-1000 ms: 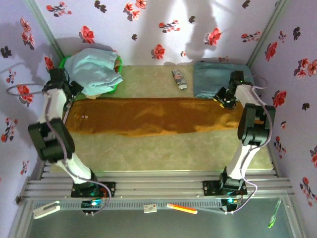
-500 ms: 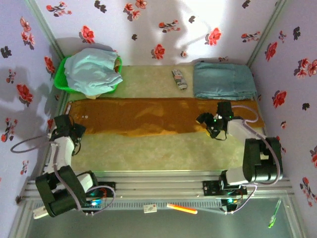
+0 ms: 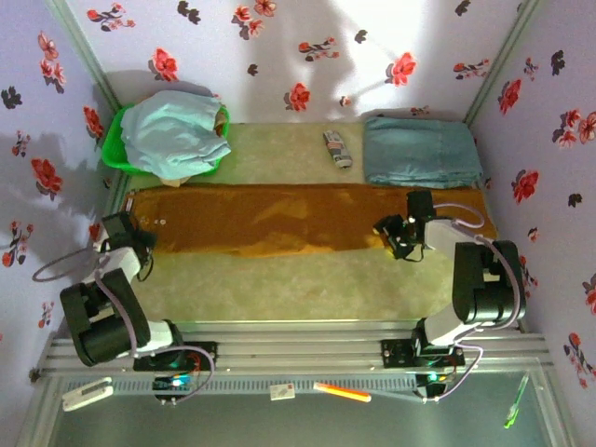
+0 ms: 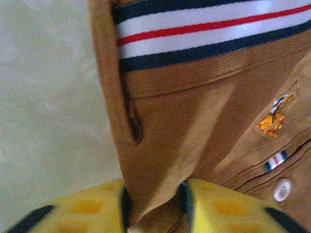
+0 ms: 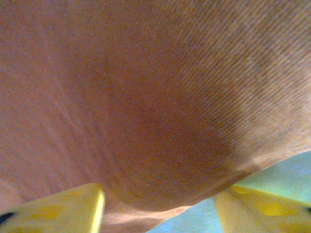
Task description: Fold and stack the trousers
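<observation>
bare mat [image 3: 279, 279] nearside of trousers [image 3: 261, 219]; basket [image 3: 112, 149] behind

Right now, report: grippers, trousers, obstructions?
Left gripper jaws pinching trousers at waistband. Right gripper jaws open astride near edge of legs. Trousers stretched flat, full length. Remote control beyond, apart.

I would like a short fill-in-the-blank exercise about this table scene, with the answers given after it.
1. The left pincer pinches the trousers at their ____ end.
2. The basket holding the pale blue cloth is ____.
3. The folded blue-grey cloth lies at the far ____ corner of the table.

Missing words: waistband; green; right.
</observation>
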